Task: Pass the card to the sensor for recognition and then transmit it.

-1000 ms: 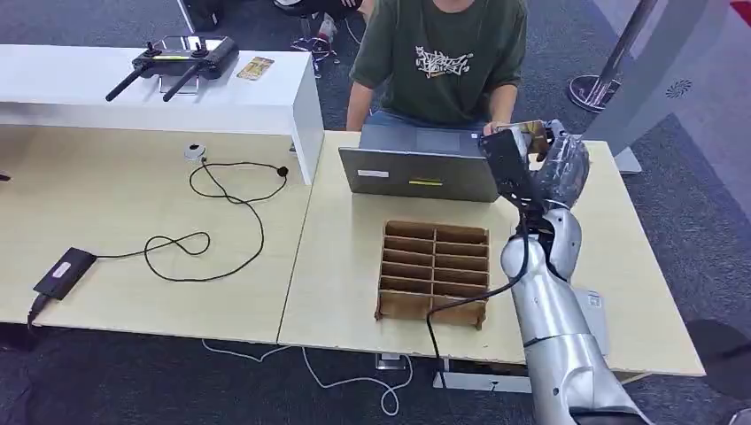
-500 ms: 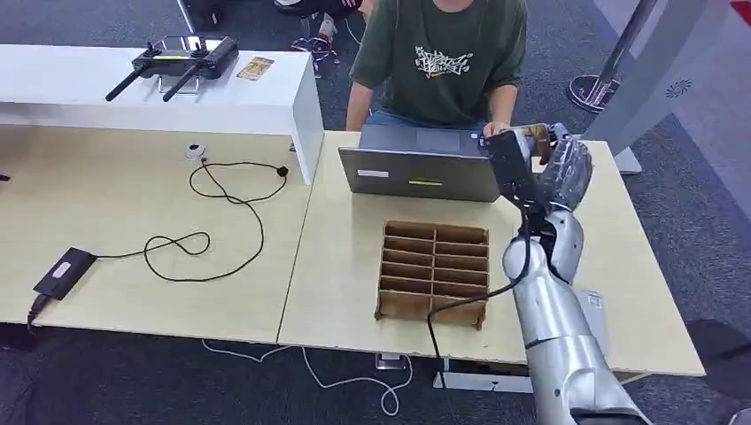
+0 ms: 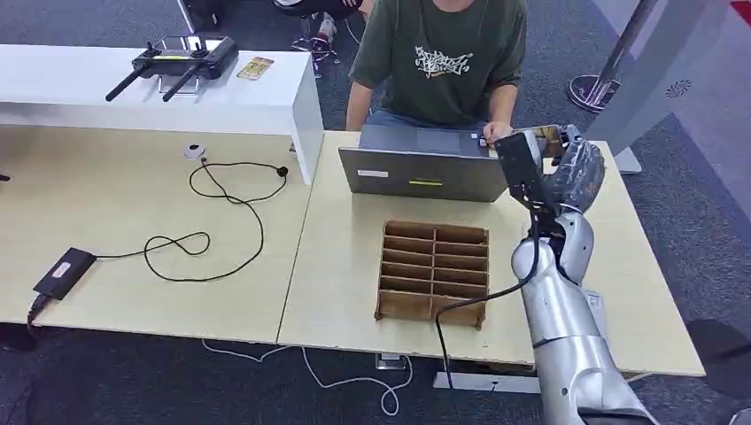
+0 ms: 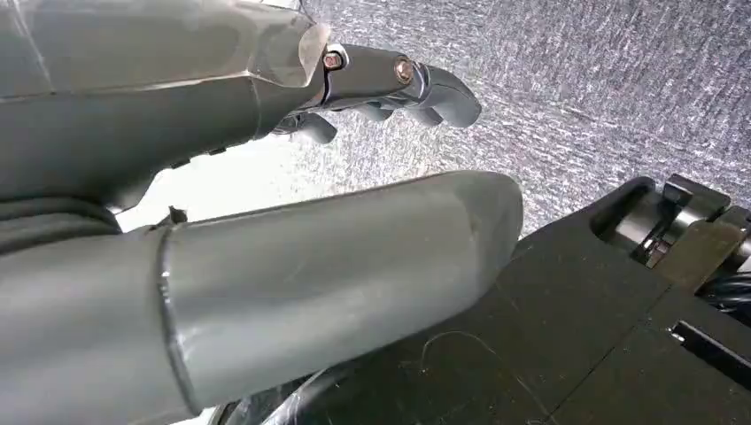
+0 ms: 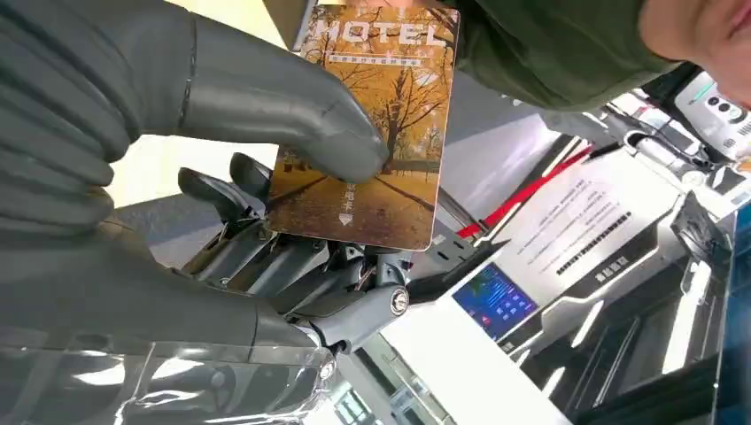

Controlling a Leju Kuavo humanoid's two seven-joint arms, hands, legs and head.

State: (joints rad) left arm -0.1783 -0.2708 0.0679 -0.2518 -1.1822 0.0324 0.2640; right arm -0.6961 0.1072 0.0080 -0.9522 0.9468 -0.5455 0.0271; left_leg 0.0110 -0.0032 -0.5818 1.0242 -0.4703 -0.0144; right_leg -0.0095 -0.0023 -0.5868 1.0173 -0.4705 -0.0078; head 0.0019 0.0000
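Note:
My right hand (image 3: 577, 170) is raised over the table's far right corner, beside the laptop (image 3: 416, 166). It pinches a hotel card (image 5: 372, 133) printed with autumn trees between thumb and fingers; the card (image 3: 542, 140) stands upright. A person in a green shirt (image 3: 438, 53) sits behind the laptop, with one hand (image 3: 496, 133) close to the card. In the right wrist view a white terminal with a blue screen (image 5: 496, 301) stands beyond the card. My left hand (image 4: 266, 177) hangs over grey carpet, fingers apart and holding nothing.
A brown cardboard divider box (image 3: 434, 270) lies in front of the laptop, left of my right arm. A black cable (image 3: 221, 217) and an adapter (image 3: 62, 270) lie on the left table. A white shelf (image 3: 150, 93) carries a controller (image 3: 177, 60) and another card (image 3: 255, 67).
My right hand has carried the card slightly to the right, still by the laptop's corner. Nothing on the table has moved.

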